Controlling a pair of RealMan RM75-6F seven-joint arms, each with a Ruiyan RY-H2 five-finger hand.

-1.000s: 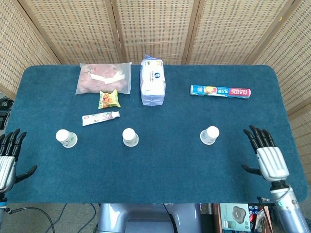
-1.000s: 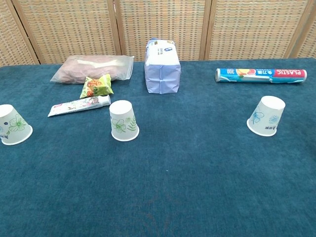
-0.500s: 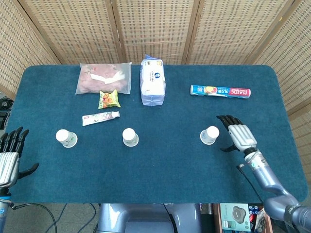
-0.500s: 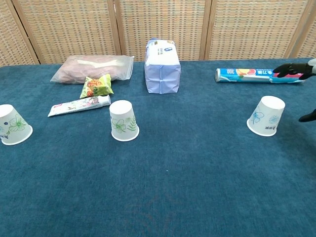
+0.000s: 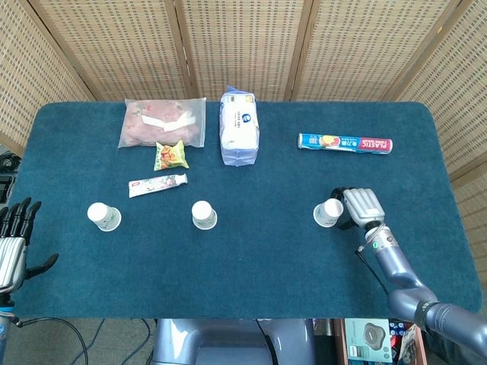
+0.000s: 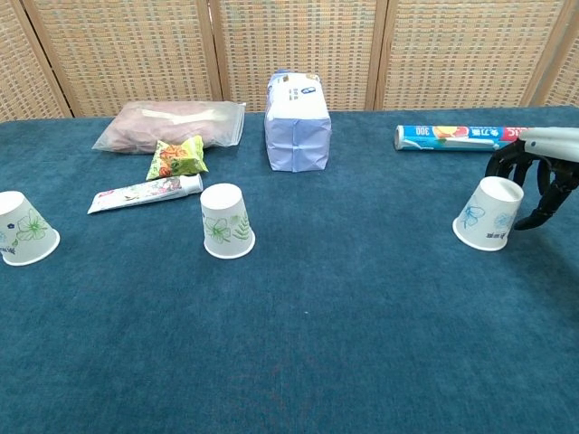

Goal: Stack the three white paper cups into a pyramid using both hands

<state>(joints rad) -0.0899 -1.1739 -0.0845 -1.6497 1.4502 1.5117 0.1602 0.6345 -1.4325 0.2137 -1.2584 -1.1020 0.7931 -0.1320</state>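
Just inside my right hand [image 5: 359,205], its fingers [image 6: 503,161] curled apart around but not visibly clamping, stands the upside-down right cup [image 6: 488,213]; my left hand [image 5: 11,243] hangs open, far off.

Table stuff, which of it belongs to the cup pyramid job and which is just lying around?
Job: left cup, middle cup, right cup, with the right hand curled around it; left hand.

Lying about: plastic wrap box, tissue pack, zip bag, snack packet, tube.
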